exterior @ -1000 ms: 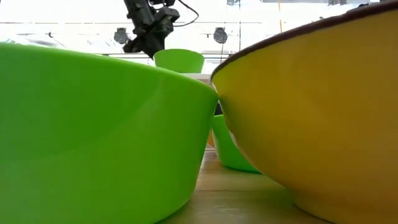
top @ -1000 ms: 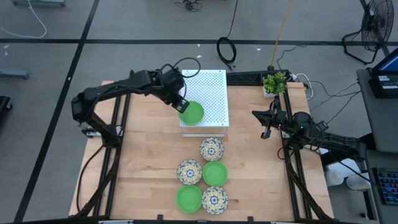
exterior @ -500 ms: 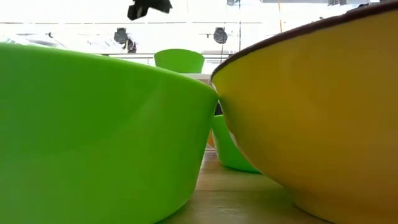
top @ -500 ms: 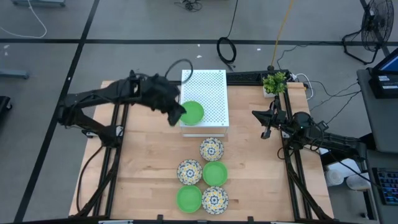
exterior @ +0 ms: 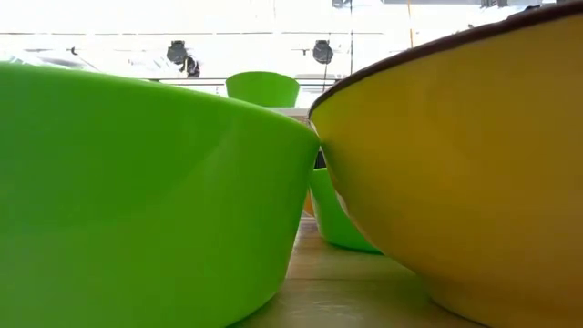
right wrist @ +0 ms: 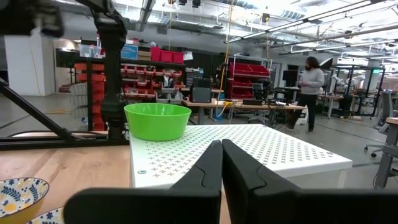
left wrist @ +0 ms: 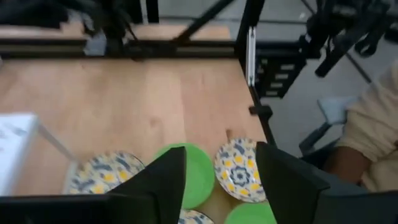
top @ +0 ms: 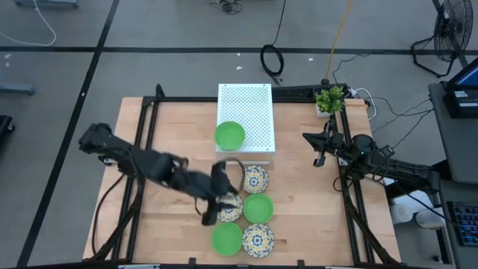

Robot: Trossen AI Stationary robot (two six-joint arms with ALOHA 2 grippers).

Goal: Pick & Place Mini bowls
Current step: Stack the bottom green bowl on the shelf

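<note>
One green mini bowl stands on the white perforated box; the low view shows it too. On the wood near the front lie two green bowls and three floral bowls. My left gripper hovers open over the leftmost floral bowl. In its wrist view the fingers frame a green bowl and a floral bowl. My right gripper waits shut at the right edge.
A small potted plant stands at the far right corner. Black frame rails run along both table sides. Bare wood lies left of the box. A person stands in the room beyond.
My left gripper has let go of the green bowl's rim on the box. It has swung away toward the table's near edge and now stands over the bowls on the wood. The green bowl stays upright on the box.
</note>
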